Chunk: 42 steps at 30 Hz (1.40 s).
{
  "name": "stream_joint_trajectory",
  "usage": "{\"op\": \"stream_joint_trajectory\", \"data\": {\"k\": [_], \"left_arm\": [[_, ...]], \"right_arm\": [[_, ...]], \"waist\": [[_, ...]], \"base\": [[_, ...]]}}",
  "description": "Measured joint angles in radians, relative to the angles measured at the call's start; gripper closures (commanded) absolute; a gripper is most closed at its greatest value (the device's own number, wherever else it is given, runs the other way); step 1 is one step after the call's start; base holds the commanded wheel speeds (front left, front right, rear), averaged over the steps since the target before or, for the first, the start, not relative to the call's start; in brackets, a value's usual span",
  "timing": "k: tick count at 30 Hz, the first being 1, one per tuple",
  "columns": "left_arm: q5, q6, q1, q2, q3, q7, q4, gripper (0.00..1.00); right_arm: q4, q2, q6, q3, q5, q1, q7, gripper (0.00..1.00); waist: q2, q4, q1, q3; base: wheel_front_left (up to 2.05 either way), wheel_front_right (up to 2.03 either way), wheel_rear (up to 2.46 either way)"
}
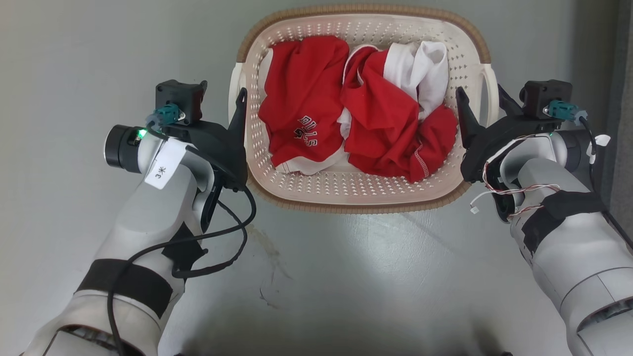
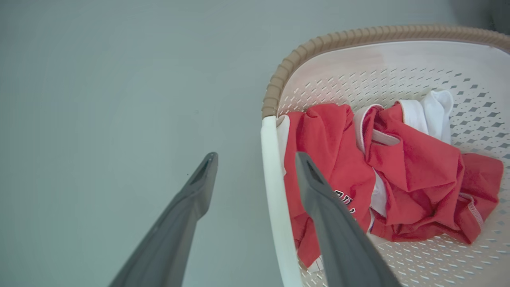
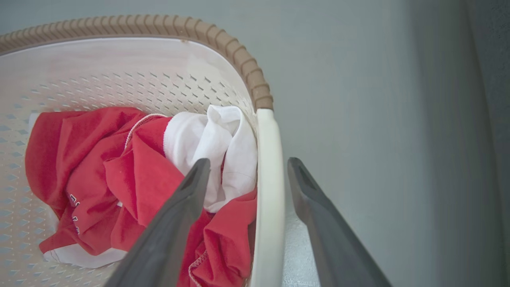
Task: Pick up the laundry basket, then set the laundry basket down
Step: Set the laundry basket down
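The laundry basket [image 1: 346,185], cream perforated plastic with a brown woven-look rim, sits on the grey floor ahead of me and holds red clothes [image 1: 301,113] and a white cloth [image 1: 425,64]. My left gripper [image 1: 233,101] is open and straddles the basket's white left handle [image 2: 273,179], one finger inside the basket and one outside; it shows as left gripper [image 2: 257,159] in its wrist view. My right gripper [image 1: 482,96] is open and straddles the white right handle [image 3: 270,167] in the same way, seen as right gripper [image 3: 248,164]. The brown rim [image 2: 358,36] [image 3: 119,24] curves away past both handles.
A dark vertical surface [image 1: 620,99] runs along the far right, close to my right arm. The grey floor [image 1: 346,277] has a faint stain [image 1: 267,267] in front of the basket. A black cable [image 1: 237,232] loops off my left forearm.
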Motion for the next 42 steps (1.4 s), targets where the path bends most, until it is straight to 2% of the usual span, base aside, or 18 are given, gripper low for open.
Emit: {"op": "stream_joint_trajectory", "data": {"k": [20,42], "left_arm": [[-0.031,0.004,0.03,0.0,0.003,-0.008,0.002,0.0],[-0.042,0.016,0.142,0.013,0.057,-0.009,-0.007,0.0]], "right_arm": [[-0.002,0.003,0.0,-0.002,0.0,0.019,-0.012,0.0],[-0.039,0.011,0.0,-0.027,0.001,0.129,-0.013,0.0]], "waist": [[-0.0001,-0.001,-0.0001,-0.1],[-0.0001,-0.014,-0.0001,-0.32]], "base": [[0.0,0.0,0.0],[0.0,0.0,0.0]]}}
